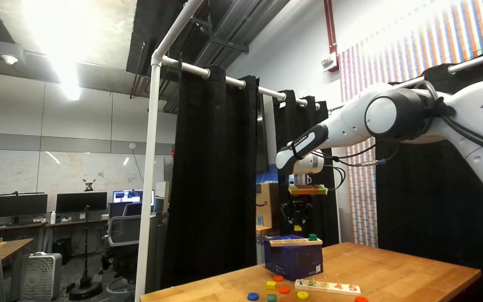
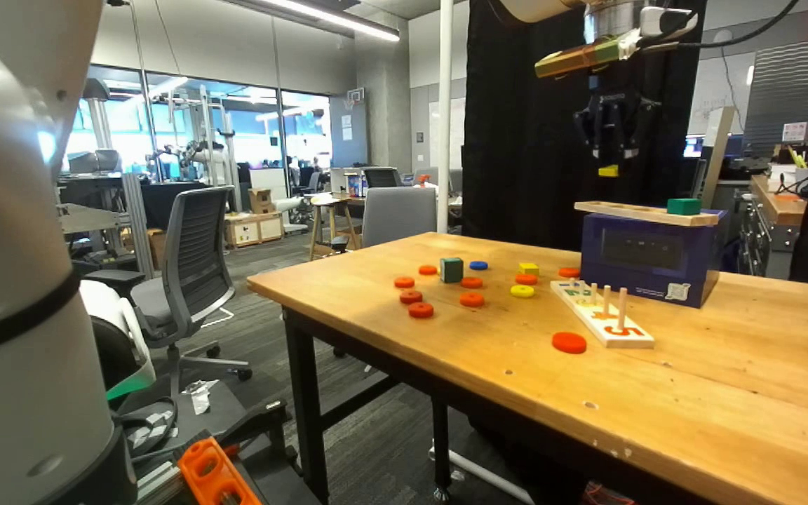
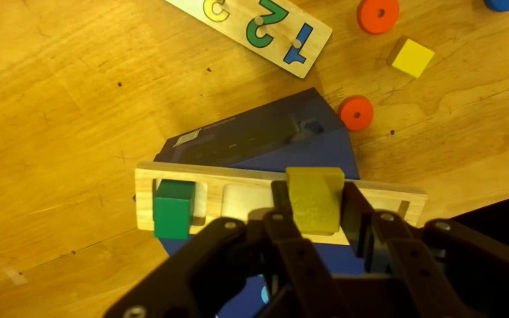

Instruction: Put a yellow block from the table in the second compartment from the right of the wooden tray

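As my black gripper point(image 2: 612, 154) clamps the yellow rectangular block point(image 3: 315, 201) above the pale-wood tray point(image 2: 646, 214), left of its green block point(image 2: 684, 206) in both exterior views, hitting a divider point(image 3: 214, 201) could tip the tray.

Yellow block point(image 3: 316, 201), green block point(image 3: 173, 210), pale tray point(image 3: 214, 199), multicolour-striped backdrop point(image 1: 361, 195) — perhaps checked

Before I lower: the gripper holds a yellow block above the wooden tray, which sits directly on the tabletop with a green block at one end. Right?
Not quite: the wooden tray sits on the blue box, not directly on the tabletop, as both exterior views show. The rest stands: the gripper holds a yellow block above the tray, with a green block at one end.
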Tool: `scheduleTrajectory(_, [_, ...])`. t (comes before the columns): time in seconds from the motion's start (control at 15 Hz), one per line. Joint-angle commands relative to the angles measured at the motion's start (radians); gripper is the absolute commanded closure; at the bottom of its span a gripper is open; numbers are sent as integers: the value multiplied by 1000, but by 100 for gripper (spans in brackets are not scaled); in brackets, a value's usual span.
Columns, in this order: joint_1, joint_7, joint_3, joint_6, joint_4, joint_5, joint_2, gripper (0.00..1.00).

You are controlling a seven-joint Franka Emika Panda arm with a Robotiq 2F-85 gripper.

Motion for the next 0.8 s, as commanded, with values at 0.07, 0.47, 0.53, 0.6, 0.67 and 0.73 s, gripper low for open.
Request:
scheduleTrajectory(0.07, [-14,5,-11,-62,131,23,82,87])
scheduleTrajectory(0.47, [-25,6,-13,-115,245,29,175,87])
scheduleTrajectory(0.53, [-28,6,-13,-121,264,31,192,87])
scheduleTrajectory(0.6, [-32,4,-12,-131,280,36,204,87])
scheduleTrajectory(0.67, [-35,3,-12,-137,296,39,218,87])
scheduleTrajectory(0.73, [-39,3,-12,-143,310,43,228,87])
